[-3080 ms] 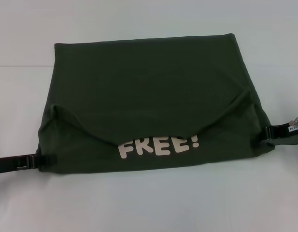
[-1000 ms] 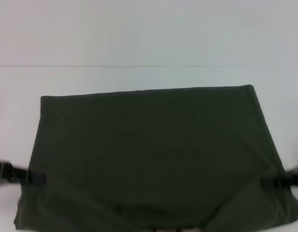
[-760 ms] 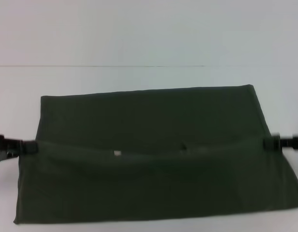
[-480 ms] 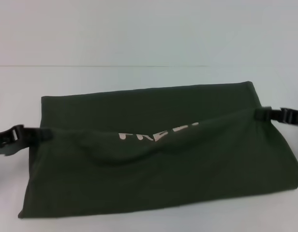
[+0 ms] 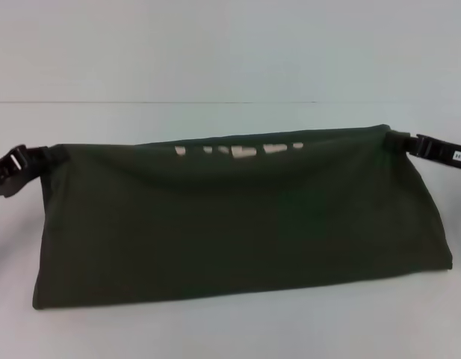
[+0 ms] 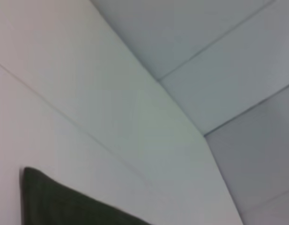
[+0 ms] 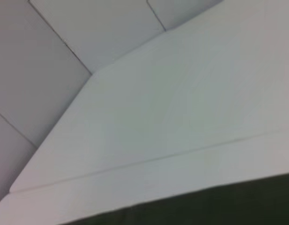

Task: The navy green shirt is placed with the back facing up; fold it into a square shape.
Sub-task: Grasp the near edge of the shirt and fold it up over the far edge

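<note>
White tabletop [image 5: 230, 52]. Both my grippers pinching navy green shirt [image 5: 237, 224]: left gripper [image 5: 45, 155], right gripper [image 5: 403, 140], top corners. Risk: uneven carry skews fold; weak pinch drops corner.

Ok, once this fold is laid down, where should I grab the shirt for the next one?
Probably the short ends of the navy green shirt: it now forms a wide, low band. Left gripper and right gripper already pinch the far corners; regrip from either outer side.
</note>
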`<action>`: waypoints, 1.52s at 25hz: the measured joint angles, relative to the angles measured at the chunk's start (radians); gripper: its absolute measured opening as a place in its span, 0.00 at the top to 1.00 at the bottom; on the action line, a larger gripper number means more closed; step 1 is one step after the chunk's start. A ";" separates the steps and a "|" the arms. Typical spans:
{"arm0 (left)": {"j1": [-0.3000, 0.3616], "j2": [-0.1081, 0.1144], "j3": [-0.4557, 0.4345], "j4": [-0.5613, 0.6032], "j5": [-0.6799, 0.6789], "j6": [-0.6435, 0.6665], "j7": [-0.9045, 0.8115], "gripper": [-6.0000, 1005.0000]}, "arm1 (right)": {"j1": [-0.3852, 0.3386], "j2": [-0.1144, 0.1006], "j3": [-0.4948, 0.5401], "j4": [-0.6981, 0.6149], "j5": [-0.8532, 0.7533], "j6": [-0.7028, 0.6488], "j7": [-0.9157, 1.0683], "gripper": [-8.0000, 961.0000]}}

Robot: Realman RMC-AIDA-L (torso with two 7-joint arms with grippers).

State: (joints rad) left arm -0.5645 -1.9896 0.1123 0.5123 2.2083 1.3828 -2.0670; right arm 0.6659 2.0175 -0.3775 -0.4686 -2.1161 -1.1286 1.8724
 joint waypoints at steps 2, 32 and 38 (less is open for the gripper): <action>-0.001 -0.010 0.003 0.000 -0.025 -0.027 0.014 0.91 | 0.003 0.003 0.000 0.003 0.019 0.019 -0.003 0.95; -0.089 -0.135 0.011 -0.044 -0.189 -0.399 0.265 0.86 | 0.108 0.077 -0.049 0.077 0.142 0.418 -0.132 0.95; -0.096 -0.150 0.012 -0.063 -0.233 -0.436 0.324 0.85 | 0.131 0.078 -0.049 0.119 0.165 0.468 -0.180 0.95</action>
State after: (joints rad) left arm -0.6607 -2.1397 0.1243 0.4491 1.9750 0.9471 -1.7428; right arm 0.7971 2.0954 -0.4265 -0.3497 -1.9509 -0.6607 1.6922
